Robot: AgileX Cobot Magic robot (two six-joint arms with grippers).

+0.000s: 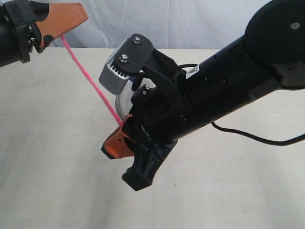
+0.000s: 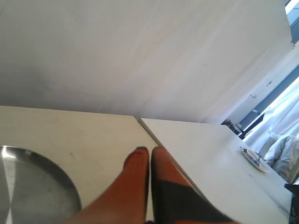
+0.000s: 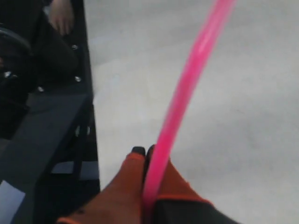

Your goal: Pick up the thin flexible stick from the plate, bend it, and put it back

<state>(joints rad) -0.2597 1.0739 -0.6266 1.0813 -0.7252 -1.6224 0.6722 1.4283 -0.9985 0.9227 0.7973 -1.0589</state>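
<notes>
The thin flexible stick [image 1: 90,81], a pink strand, runs straight through the air from my left gripper [image 1: 81,19] at the top left down to my right gripper [image 1: 123,126] near the middle. Both orange-fingered grippers are raised above the table. In the right wrist view the stick [image 3: 187,88] rises out of the shut right gripper [image 3: 145,150]. The left gripper [image 2: 150,150] also looks shut, but its own view does not show the stick. My right arm covers most of the silver plate [image 1: 123,102]; part of the plate's rim [image 2: 32,186] shows in the left wrist view.
A black cable [image 1: 257,137] trails across the beige table at the right. A second white table [image 2: 224,158] adjoins this one, with a small item [image 2: 254,158] on it. A black frame [image 3: 46,121] stands beside the table edge.
</notes>
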